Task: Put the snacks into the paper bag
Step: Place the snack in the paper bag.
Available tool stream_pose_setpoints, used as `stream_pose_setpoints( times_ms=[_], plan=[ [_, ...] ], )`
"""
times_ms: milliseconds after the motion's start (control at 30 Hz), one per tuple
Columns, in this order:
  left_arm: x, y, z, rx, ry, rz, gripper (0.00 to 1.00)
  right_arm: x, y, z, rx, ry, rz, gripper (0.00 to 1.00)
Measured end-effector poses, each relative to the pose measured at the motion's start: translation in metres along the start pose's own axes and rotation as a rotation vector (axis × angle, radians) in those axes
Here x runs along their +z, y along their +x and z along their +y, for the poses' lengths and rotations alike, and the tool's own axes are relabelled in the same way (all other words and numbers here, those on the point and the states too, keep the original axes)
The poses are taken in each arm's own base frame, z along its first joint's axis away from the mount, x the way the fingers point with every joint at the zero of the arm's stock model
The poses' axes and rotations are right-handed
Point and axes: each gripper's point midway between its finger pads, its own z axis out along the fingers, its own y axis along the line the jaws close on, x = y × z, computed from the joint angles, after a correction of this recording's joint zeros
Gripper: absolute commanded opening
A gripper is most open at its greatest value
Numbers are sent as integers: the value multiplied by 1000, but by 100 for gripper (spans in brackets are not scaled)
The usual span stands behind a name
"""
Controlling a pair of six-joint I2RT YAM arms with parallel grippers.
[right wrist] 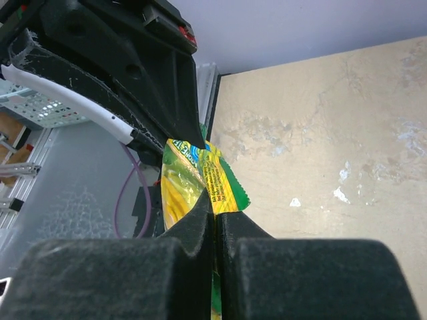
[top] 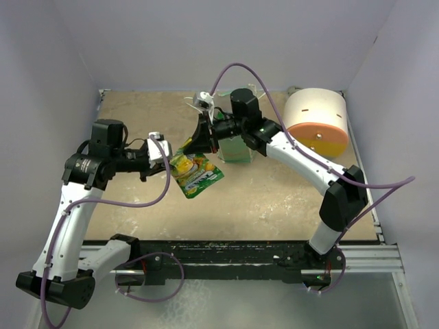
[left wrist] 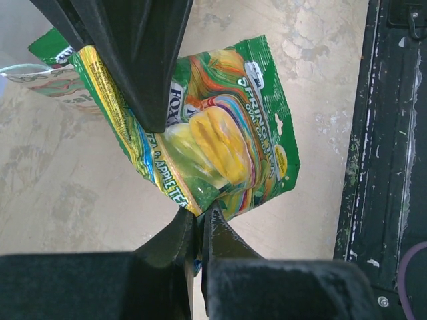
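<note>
A green-yellow snack packet [top: 196,173] hangs above the table, held by both grippers. My left gripper [top: 171,156] is shut on one edge of it; in the left wrist view its tips [left wrist: 199,217] pinch the packet [left wrist: 220,133]. My right gripper [top: 195,142] is shut on the same edge; in the right wrist view its tips [right wrist: 215,210] pinch the packet [right wrist: 190,180]. The pale green paper bag [top: 237,149] stands just right of the packet, partly hidden behind the right wrist. No other snacks are in view.
A white cylinder with an orange face [top: 317,120] lies at the back right. A black rail [top: 226,252] runs along the near table edge. White walls close in the back and both sides.
</note>
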Motion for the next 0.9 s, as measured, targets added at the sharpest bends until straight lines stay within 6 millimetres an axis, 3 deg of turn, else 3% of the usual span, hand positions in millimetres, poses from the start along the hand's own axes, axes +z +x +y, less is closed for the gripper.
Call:
stream_pose_setpoints(
  times_ms=[233,367,467,667,800,900],
  plan=[
    [-3,-1,-5,-6,-29,-21,70,-7,7,-2,-17,50,37,0],
    [-11,-7,-4,-1,-84,-33,92,-29,-5,-11,-56,135,29,0],
    [-19,-9,-1,6,-147,-28,99,-63,-29,-21,-100,235,-11,0],
    [-33,-5,2,-1,-255,-7,99,-137,-94,-25,-232,472,-111,0],
    [-37,-1,7,-27,-296,3,99,-169,-136,-20,-336,607,-165,0],
    [-39,0,13,-42,-325,3,99,-180,-161,-19,-404,666,-183,0]
  ],
)
